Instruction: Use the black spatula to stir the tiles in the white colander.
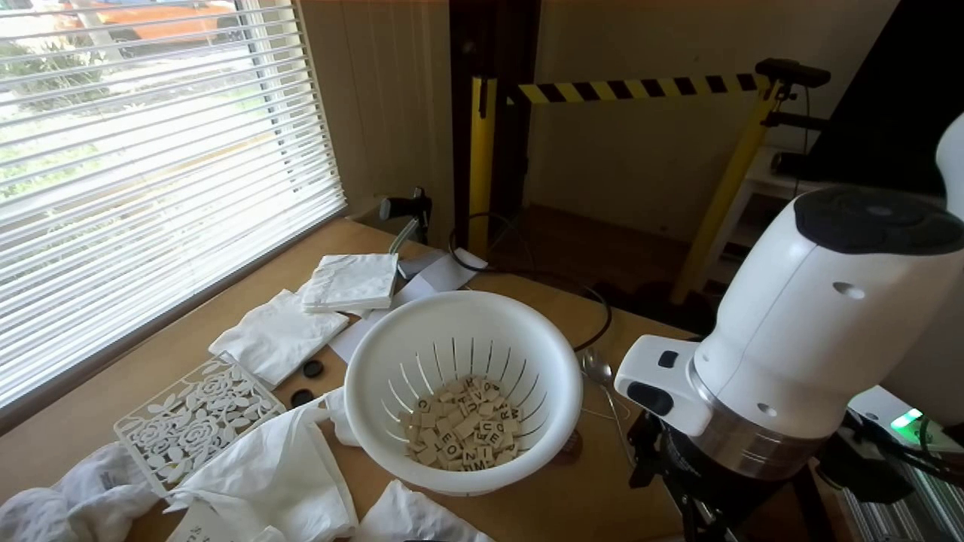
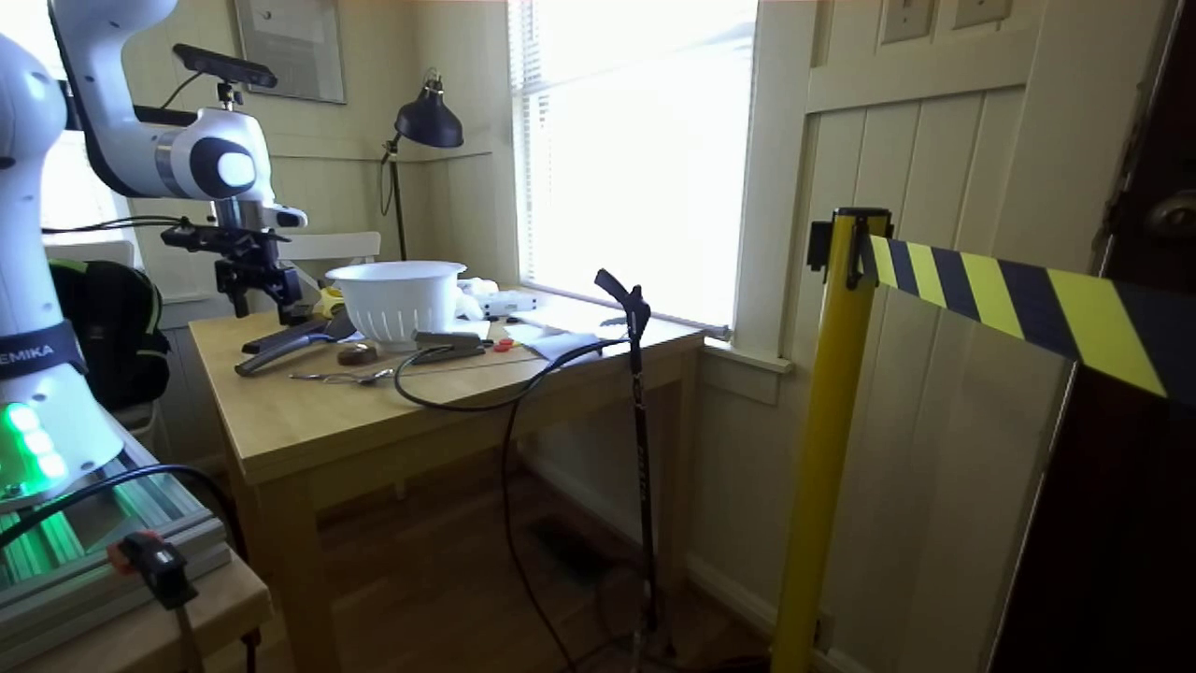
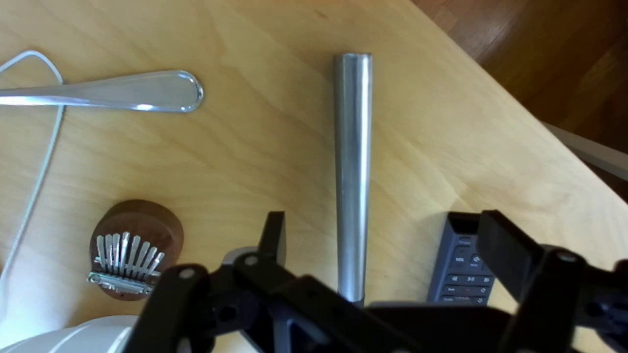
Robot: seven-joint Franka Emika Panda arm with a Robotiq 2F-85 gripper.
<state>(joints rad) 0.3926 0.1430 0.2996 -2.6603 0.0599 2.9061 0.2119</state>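
table point(image 2: 308, 411) — pale wood, things strewn over its top.
robot arm point(image 2: 215, 154): white, reaching in over it, seen in both exterior views.
white colander point(image 1: 467, 324): upright on the table, slotted walls, rim facing up.
gripper point(image 3: 383, 233): pointing down over the table, its fingers spread wide apart — the wrist view shows bare wood between them.
spatula point(image 3: 353, 171): lying on the table near the colander. in the wrist view its straight metal handle runs between the spread fingers, apart from both, and turns dark at the end that passes under the gripper; the blade is hidden there.
spoon point(image 3: 142, 93): shiny metal, on the table, well apart from the gripper; only part of its handle shows from the wrist.
remote control point(image 3: 461, 274): dark, buttons up, partly covered by a finger in the wrist view. they do not touch.
thumb piano point(image 3: 135, 250): round brown body, metal tines, between colander and spoon handle.
tiles point(image 1: 463, 433): small, pale, heaped on the floor of the colander, dark letters on many.
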